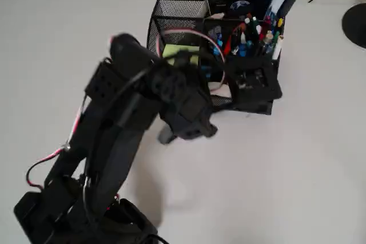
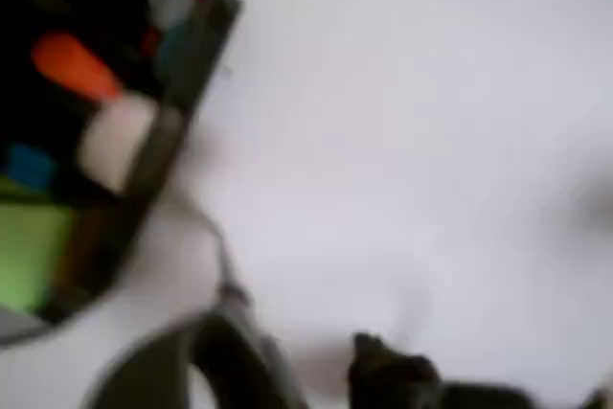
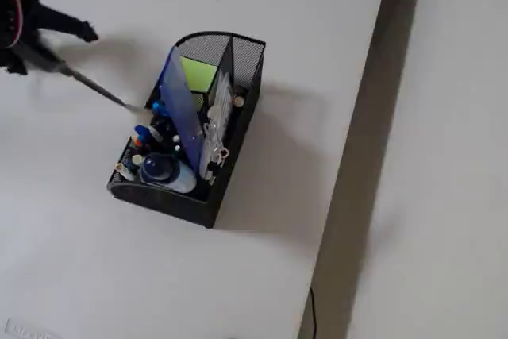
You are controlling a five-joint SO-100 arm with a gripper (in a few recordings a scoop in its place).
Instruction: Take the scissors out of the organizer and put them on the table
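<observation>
gripper (image 3: 48,37) clamping scissors (image 3: 95,86), blades beside organizer (image 3: 238,117)

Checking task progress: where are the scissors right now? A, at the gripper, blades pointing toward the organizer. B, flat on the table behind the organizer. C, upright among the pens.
A: in the fixed view the scissors run as a silver line from the gripper toward the organizer.

Sticky pad (image 1: 180,53): lime-green, lay in a rear compartment; pens (image 1: 254,37): stood bunched, coloured caps up; round object (image 1: 355,24): black, sat at the edge
</observation>
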